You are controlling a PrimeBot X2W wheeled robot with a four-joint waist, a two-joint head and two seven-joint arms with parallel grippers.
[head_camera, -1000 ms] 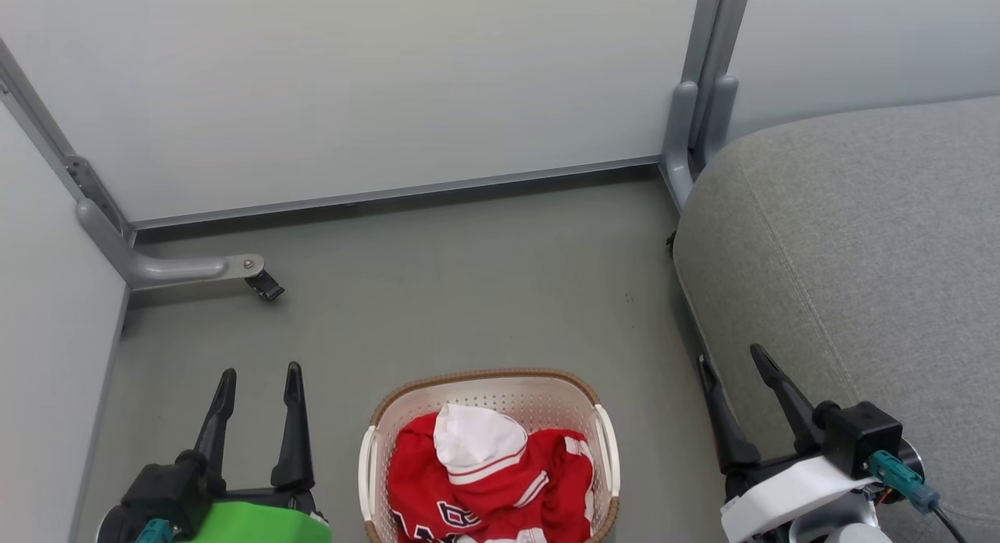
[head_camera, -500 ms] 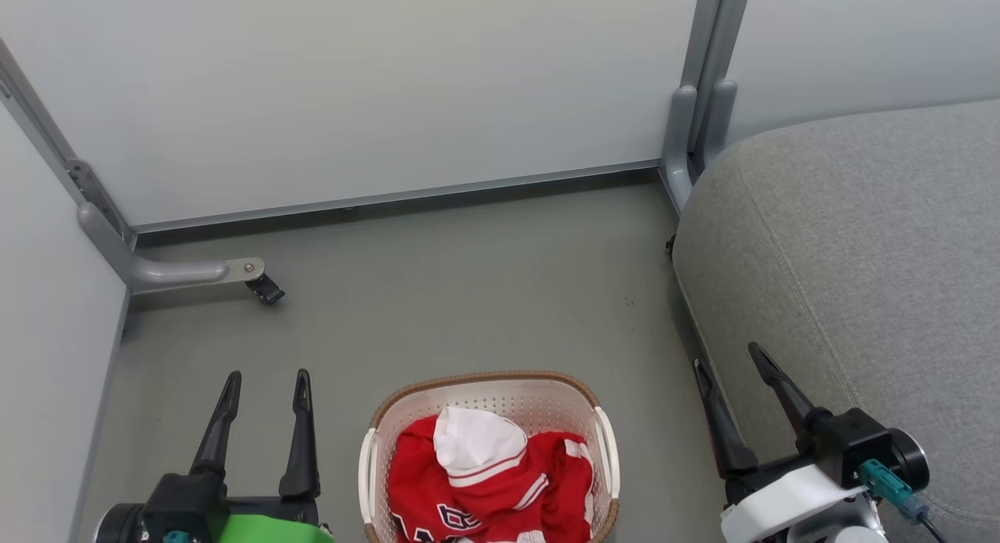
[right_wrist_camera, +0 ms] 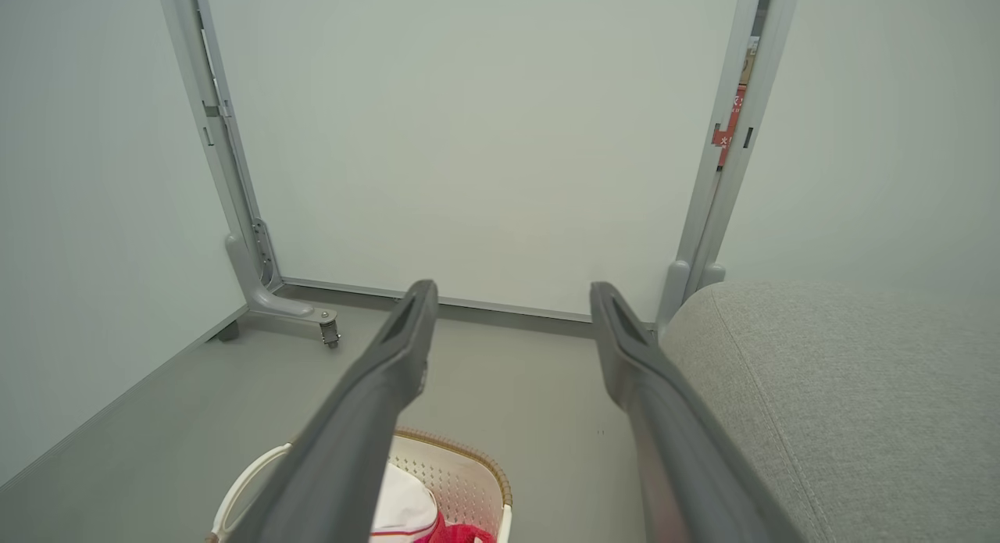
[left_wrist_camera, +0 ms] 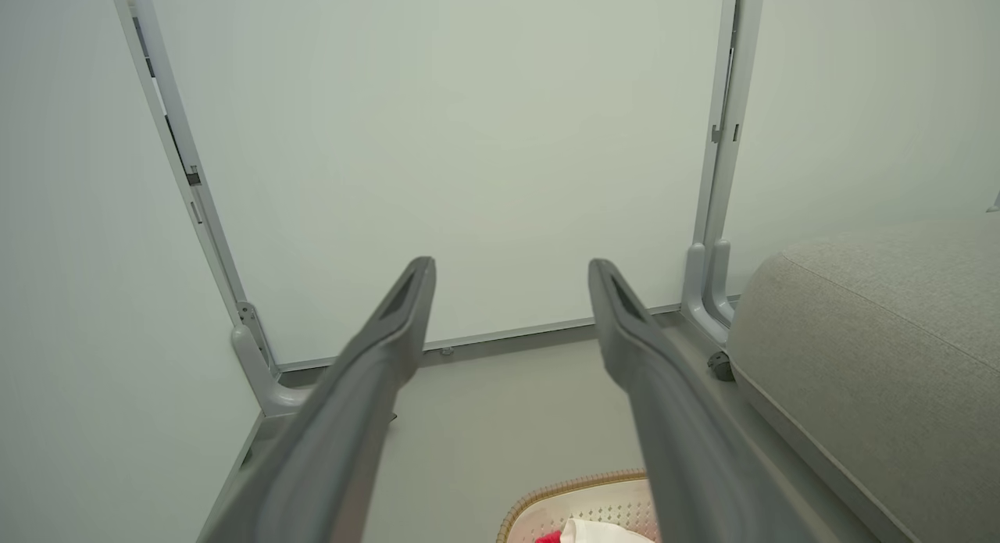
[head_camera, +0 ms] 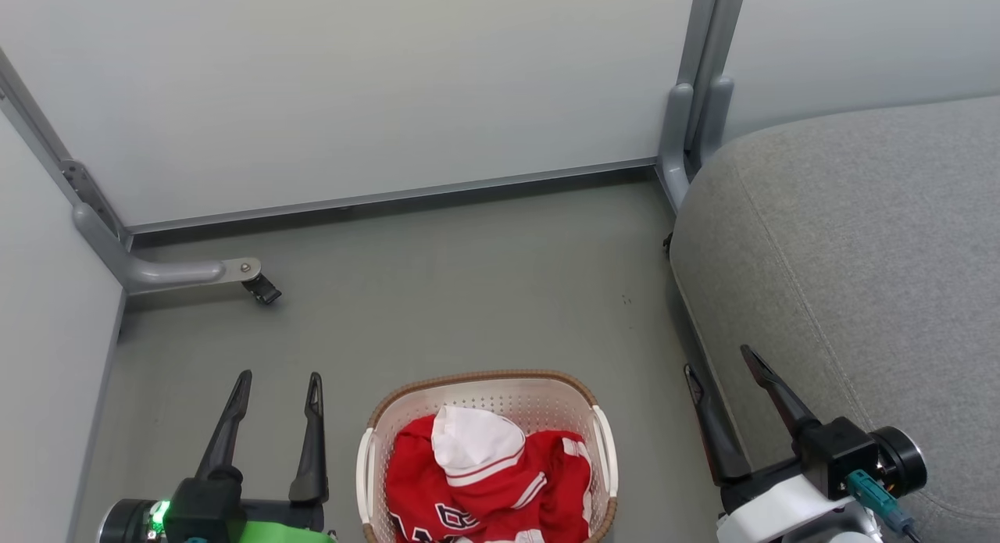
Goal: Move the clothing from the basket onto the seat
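Head view: the basket (head_camera: 484,377) stands on the grey floor (head_camera: 437,293) at the near edge, centre; the clothing (head_camera: 484,480) lies bunched inside it, red with a white piece on top and dark lettering at the near side; the seat (head_camera: 859,246) fills the right side, well apart from the basket; the left gripper (head_camera: 280,376) hangs just left of the basket, fingers spread apart and holding nothing; the right gripper (head_camera: 717,359) hangs to the right of the basket by the seat's edge, its fingers likewise apart and empty; pale wall panels (head_camera: 351,90) close the far side, with a castor foot (head_camera: 262,289) at far left.

Left wrist view: the left gripper (left_wrist_camera: 512,263) points at the far panel, fingers wide; the basket (left_wrist_camera: 578,488) and a bit of clothing (left_wrist_camera: 594,531) peek in at the bottom; the seat (left_wrist_camera: 883,355) sits at right.

Right wrist view: the right gripper (right_wrist_camera: 512,287) is spread wide and empty; the basket (right_wrist_camera: 469,457) with clothing (right_wrist_camera: 406,512) lies low between its fingers; the seat (right_wrist_camera: 844,387) is at right.
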